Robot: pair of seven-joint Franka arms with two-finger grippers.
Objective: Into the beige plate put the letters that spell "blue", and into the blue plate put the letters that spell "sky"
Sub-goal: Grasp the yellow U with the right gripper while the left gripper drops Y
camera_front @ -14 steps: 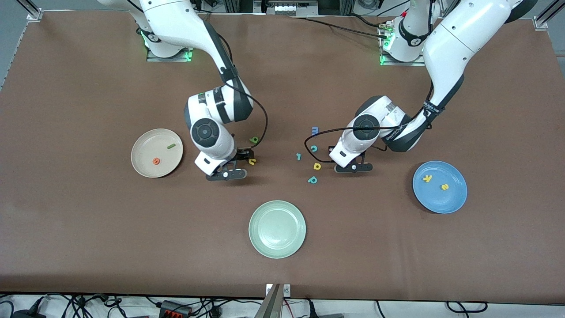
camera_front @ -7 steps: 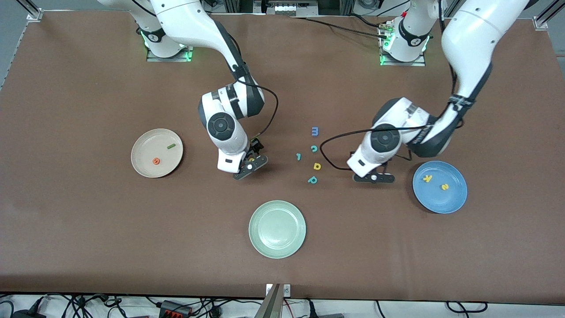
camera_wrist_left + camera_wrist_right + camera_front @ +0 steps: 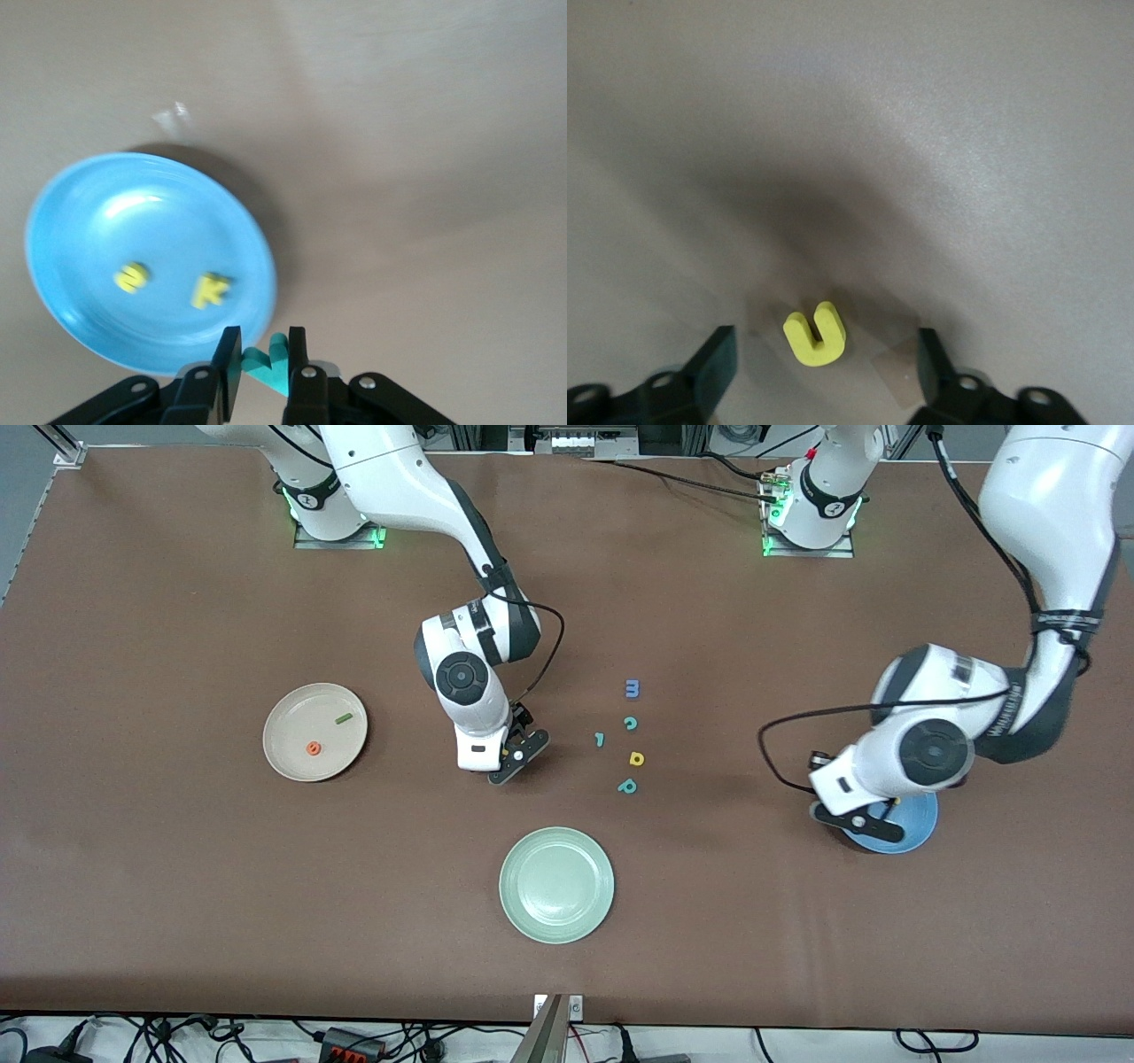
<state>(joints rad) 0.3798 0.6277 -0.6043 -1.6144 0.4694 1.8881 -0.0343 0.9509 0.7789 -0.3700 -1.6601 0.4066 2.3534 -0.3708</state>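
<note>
Over the blue plate's rim | left end effector pinching teal y: may drop outside | right end effector spread around yellow u: may nudge it

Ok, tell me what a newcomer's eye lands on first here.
The left gripper, shut on the teal y, hangs by the rim of the blue plate, where the yellow s and yellow k lie. The right gripper stands open around the yellow u on the table.
</note>
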